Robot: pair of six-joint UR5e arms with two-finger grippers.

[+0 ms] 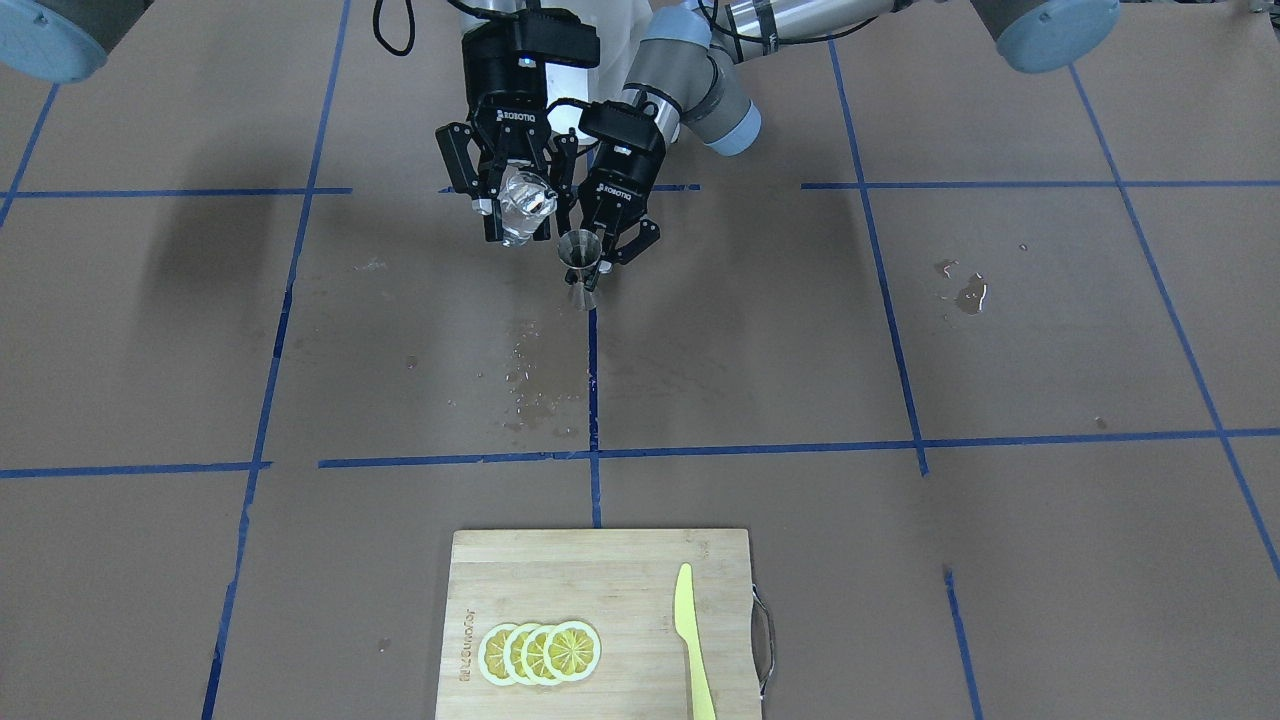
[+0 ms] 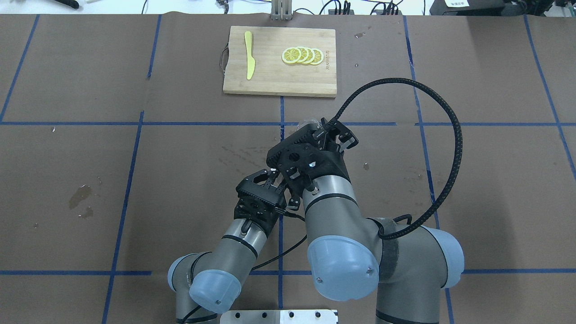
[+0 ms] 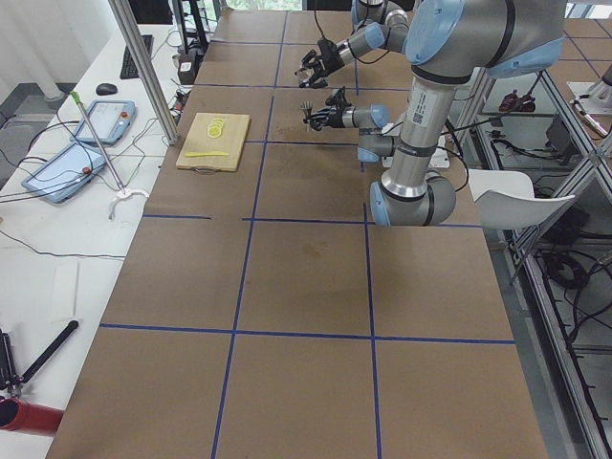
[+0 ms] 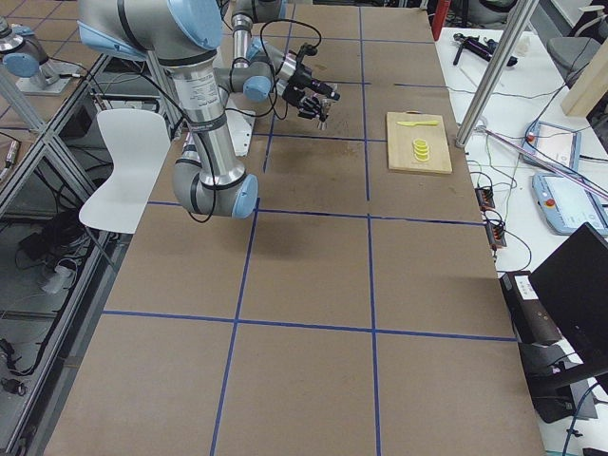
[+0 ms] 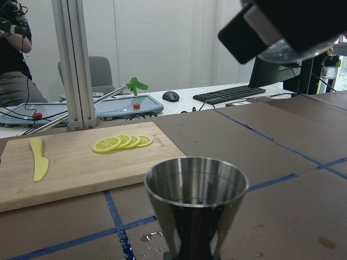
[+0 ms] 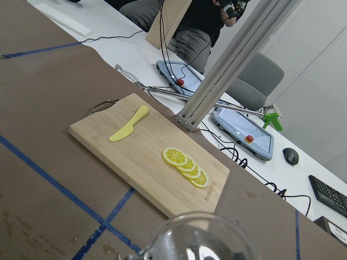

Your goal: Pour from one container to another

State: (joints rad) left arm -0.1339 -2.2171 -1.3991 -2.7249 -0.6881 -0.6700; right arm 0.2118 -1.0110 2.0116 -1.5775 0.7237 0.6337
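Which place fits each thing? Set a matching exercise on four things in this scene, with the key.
Things:
1. cup
2. jigger
3. knife
4. lemon slices

Places:
A. on the board, by its handle
B. in the left gripper
C. in the right gripper
D. on the board, overlapping in a row

Pairs: 1-C, 2-B, 3-A, 4-D.

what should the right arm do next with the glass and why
Probably ease the right gripper sideways so the lip of the glass cup sits over the mouth of the jigger before tipping further. The cup is tilted, but in the left wrist view it hangs off to one side of the jigger in the left gripper, and wet spots mark the table.
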